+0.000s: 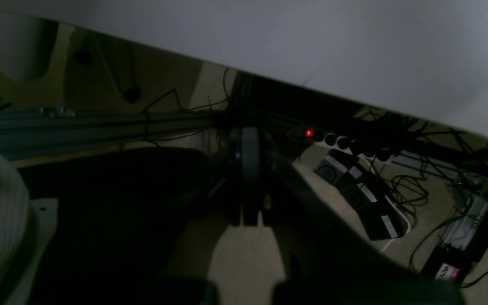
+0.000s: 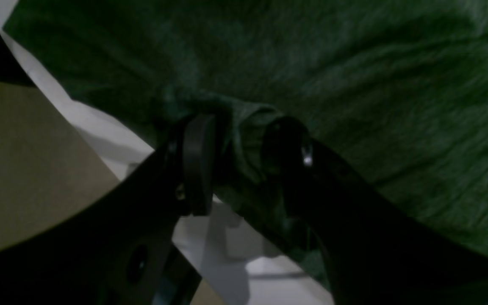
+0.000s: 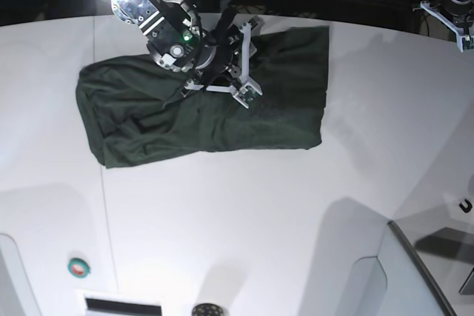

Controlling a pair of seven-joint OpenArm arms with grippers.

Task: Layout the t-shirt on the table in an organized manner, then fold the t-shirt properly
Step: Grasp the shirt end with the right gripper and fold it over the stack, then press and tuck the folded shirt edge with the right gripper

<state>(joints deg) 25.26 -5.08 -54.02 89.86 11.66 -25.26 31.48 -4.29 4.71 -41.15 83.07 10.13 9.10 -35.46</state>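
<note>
1. The t-shirt (image 3: 207, 112) lies on the table (image 3: 244, 227) in the far half, left of centre, as a rough wide band, already doubled over but wrinkled and uneven at its left end. It sits close to the far edge, within easy reach of the arm working on it.

2. The right gripper (image 2: 237, 144) is down on the shirt's far edge, near the middle of the band. Its jaws stand part-way apart with a bunched fold of green cloth between them (the wrist view shows the cloth rising into the gap). I cannot tell whether the pads (image 2: 197, 161) truly pinch it or merely bracket it. Taking the cloth at the hem, beside the table's curved rim, probably serves to pull or lift that edge for the next fold.

3. The left gripper (image 1: 246, 180) is parked off the far right corner of the table, away from the shirt. Its jaws are pressed together on nothing, and its camera looks past the rim at the floor, cables and a power strip (image 1: 354, 148). It seems held clear so it does not snag the cloth.

4. I judge the layout roughly done and the folding midway, since creases remain.
</note>
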